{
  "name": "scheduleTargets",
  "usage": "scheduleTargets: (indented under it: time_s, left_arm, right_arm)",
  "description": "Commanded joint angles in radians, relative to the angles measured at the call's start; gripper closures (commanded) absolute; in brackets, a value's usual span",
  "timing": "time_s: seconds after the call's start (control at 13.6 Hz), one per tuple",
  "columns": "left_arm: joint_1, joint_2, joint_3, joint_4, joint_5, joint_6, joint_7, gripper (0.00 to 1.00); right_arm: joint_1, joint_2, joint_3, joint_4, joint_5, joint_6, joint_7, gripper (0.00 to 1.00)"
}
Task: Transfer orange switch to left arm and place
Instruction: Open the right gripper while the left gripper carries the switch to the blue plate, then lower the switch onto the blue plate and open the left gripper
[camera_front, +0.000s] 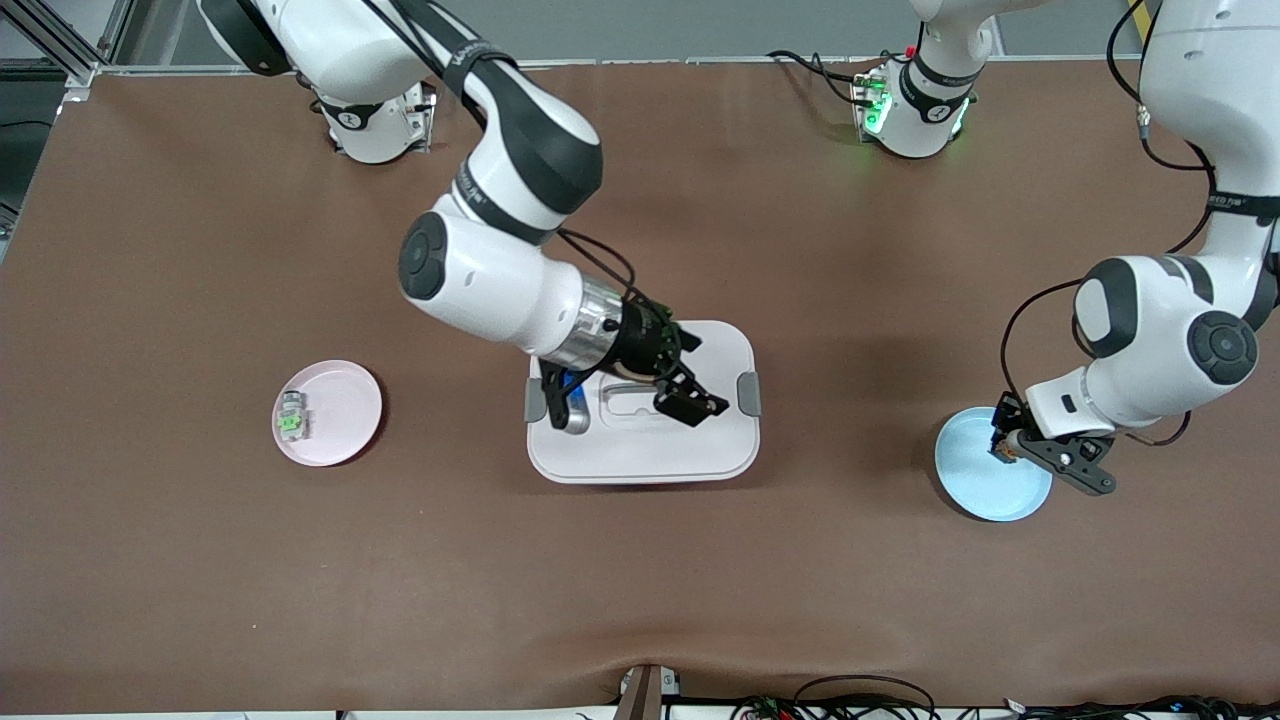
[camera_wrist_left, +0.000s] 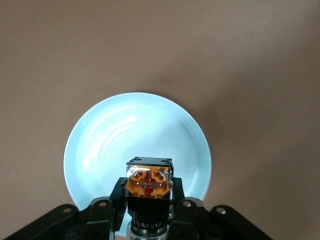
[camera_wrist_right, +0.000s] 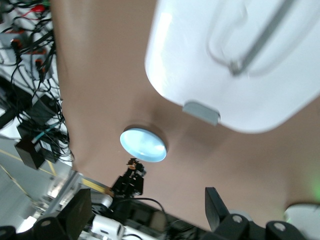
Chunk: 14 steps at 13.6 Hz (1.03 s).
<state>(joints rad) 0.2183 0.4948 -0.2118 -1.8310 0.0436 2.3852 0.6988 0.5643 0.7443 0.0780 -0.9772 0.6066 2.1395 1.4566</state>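
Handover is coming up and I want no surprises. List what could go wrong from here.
1. The left gripper pinches only the base of the tiny orange switch above the blue plate; a jolt might twist it loose.
2. The open right gripper hangs high over the box, so it should clear the lid.
3. Much of the switch is free for a second grip.

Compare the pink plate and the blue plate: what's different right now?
The pink plate lies toward the right arm's end of the table; the blue plate toward the left arm's end. The pink plate carries a clear switch with a green centre; the blue plate's dish is bare. Nothing is over the pink plate; the left end effector holds the orange switch over the blue plate. Both are small, round and flat on the table.
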Motion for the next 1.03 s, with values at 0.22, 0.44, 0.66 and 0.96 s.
scheduleTargets:
  time_s: [0.22, 0.44, 0.66, 0.96]
  left_arm:
    - [0.026, 0.099, -0.008, 0.041, 0.019, 0.054, 0.405, 1.0]
    - [0.03, 0.125, -0.008, 0.047, 0.015, 0.055, 0.548, 1.0]
    - [0.038, 0.154, -0.009, 0.053, 0.01, 0.06, 0.642, 1.0]
    - [0.05, 0.174, -0.011, 0.053, -0.051, 0.078, 0.657, 0.0]
  right_arm:
    - [-0.069, -0.034, 0.009, -0.006, -0.132, -0.114, -0.293, 0.0]
    - [-0.121, -0.065, 0.009, -0.014, -0.188, -0.133, -0.456, 0.0]
    - [-0.181, -0.085, 0.008, -0.015, -0.232, -0.22, -0.646, 0.0]
    - [-0.241, -0.105, 0.008, -0.015, -0.376, -0.334, -0.898, 0.0]
